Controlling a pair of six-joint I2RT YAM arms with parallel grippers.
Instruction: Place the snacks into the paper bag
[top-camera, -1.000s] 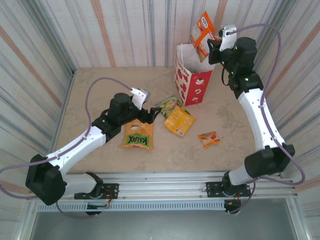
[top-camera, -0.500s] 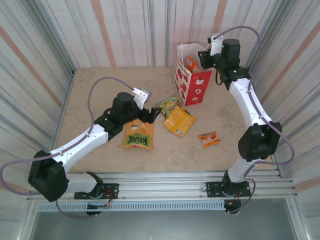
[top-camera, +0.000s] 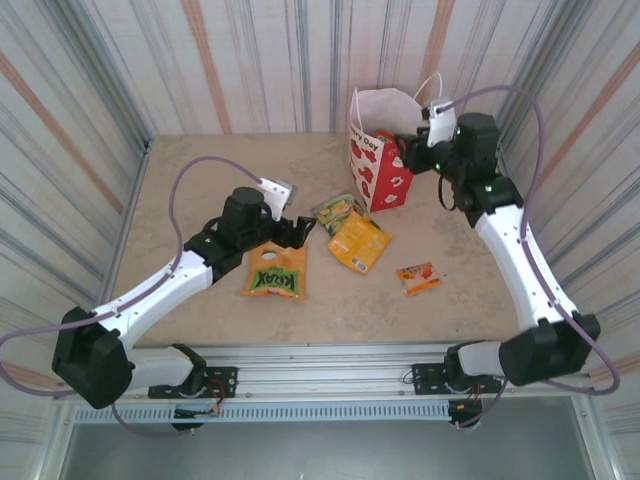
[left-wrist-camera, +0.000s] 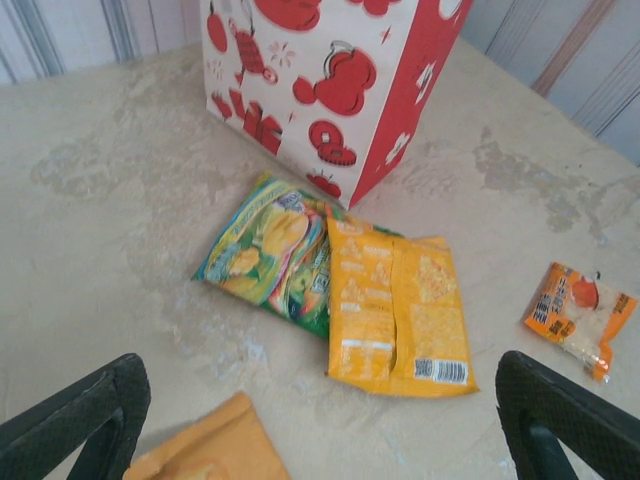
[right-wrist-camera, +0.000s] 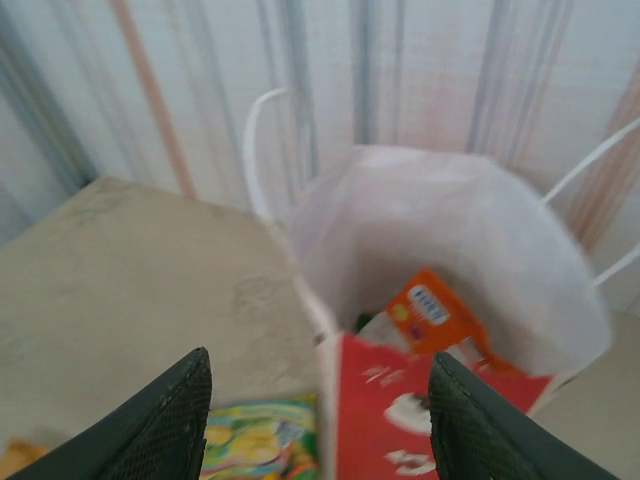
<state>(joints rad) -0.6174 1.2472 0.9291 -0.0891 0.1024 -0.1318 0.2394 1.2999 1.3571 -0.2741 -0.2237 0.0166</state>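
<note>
The paper bag (top-camera: 380, 170) stands upright at the back of the table, its white mouth open. An orange snack packet (right-wrist-camera: 435, 315) lies inside the bag (right-wrist-camera: 450, 220). My right gripper (top-camera: 406, 150) hovers at the bag's right rim, open and empty, its fingers (right-wrist-camera: 170, 420) about half spread. On the table lie a green packet (top-camera: 336, 209), a yellow packet (top-camera: 358, 242), an orange packet with a green logo (top-camera: 274, 272) and a small orange packet (top-camera: 418, 277). My left gripper (top-camera: 300, 229) is open and well above the table, just left of the green packet (left-wrist-camera: 270, 250) and the yellow packet (left-wrist-camera: 395, 315).
Striped walls close in the table on three sides, and the bag (left-wrist-camera: 330, 80) stands near the back wall. The metal rail (top-camera: 330, 385) with both arm bases runs along the near edge. Bare table lies at the left and the front right.
My right gripper came down from above the bag with an orange packet, let it go inside, and now sits lower at the rim, open. The left arm barely moved.
</note>
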